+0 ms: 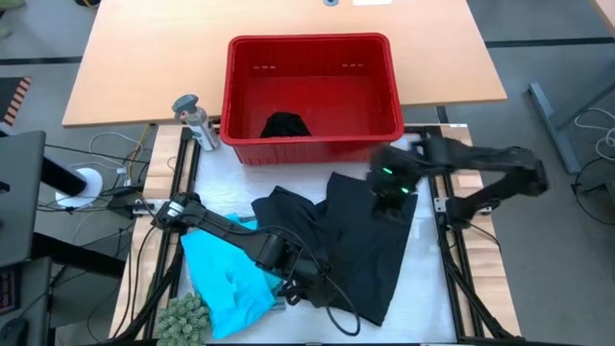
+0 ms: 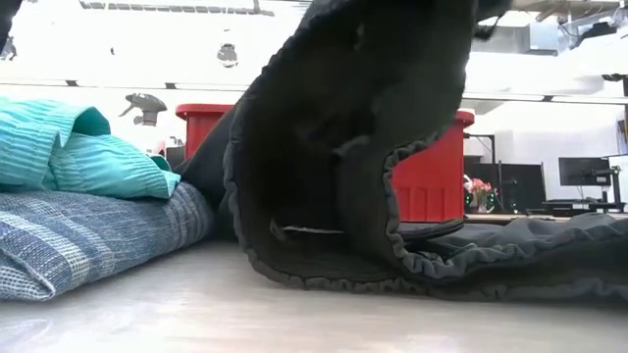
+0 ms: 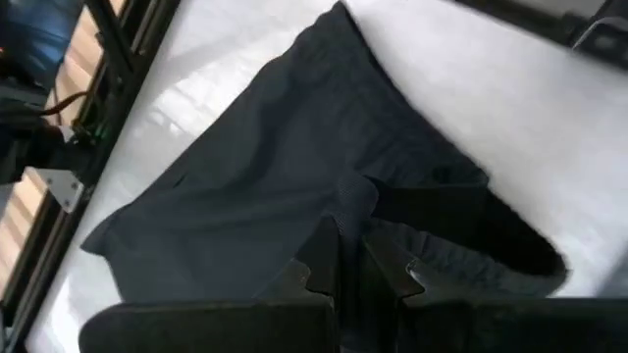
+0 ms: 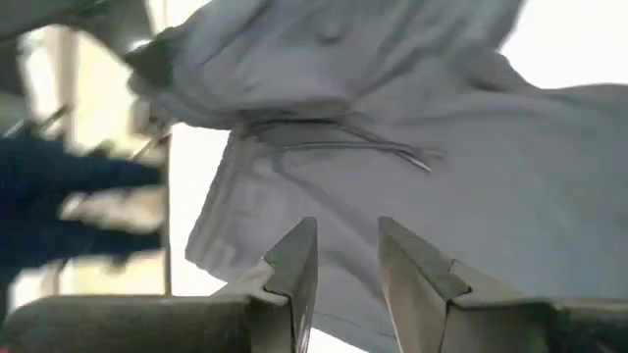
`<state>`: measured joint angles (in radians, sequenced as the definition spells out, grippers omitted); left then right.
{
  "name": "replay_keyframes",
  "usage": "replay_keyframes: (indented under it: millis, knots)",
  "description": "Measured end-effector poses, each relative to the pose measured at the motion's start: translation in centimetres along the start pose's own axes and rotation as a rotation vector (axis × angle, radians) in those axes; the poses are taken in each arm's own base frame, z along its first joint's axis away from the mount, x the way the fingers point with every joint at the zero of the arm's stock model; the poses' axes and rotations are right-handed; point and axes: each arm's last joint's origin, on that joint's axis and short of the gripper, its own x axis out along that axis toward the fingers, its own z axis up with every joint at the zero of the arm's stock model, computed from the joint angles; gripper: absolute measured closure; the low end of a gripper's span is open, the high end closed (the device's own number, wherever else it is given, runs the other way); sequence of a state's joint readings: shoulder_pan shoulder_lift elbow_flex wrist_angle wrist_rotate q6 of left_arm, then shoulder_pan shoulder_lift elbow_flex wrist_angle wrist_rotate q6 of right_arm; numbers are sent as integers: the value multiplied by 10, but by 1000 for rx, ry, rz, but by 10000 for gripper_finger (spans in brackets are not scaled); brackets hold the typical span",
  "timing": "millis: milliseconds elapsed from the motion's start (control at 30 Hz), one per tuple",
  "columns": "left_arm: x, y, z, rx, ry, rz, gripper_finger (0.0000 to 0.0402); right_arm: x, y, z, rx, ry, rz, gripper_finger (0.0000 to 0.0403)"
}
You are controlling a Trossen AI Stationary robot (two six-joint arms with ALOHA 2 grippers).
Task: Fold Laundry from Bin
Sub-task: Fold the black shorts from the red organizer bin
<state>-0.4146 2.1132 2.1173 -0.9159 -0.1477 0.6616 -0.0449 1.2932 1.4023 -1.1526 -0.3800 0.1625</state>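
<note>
A black garment (image 1: 365,240) lies spread on the white mat in front of the red bin (image 1: 312,46). My left gripper (image 1: 296,277) is at the garment's near left part and shut on it. The low view shows that part (image 2: 343,118) raised off the table. My right gripper (image 1: 389,192) hovers open over the garment's far right part (image 4: 412,196), near a drawstring (image 4: 343,145). Another black piece (image 1: 285,125) rests on the bin's floor. A turquoise garment (image 1: 226,279) lies at the near left, on top of a blue-grey striped one (image 2: 88,240). My left gripper pinches a raised fold of the black garment (image 3: 355,211) between its two fingers; how many layers it has, I cannot tell. That part is lifted, and its gathered edge (image 2: 392,186) hangs down in a loop. The rest of the garment lies on the mat.
A grey spray bottle (image 1: 195,120) stands left of the bin. Metal frame rails (image 1: 452,250) run along both sides of the mat. The wooden table (image 1: 144,67) stretches behind and around the bin. Cables (image 1: 125,192) lie at the left.
</note>
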Motion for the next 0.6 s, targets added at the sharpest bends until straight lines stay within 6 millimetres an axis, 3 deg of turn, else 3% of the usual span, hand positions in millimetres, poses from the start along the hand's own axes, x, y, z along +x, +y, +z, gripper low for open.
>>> replay_keyframes:
  millis: [133,267,367,600]
  knots:
    - [9,2,-6,-1,19,15,401,1,34,-40,86,-95,-133,271]
    - [10,12,-9,-24,-3,53,401,27,65,-69,196,-209,-64,271]
    - [11,20,-14,-44,-6,72,401,48,86,-83,233,-328,-31,271]
    - [13,34,-26,-75,-12,66,401,85,116,-101,204,-533,-212,254]
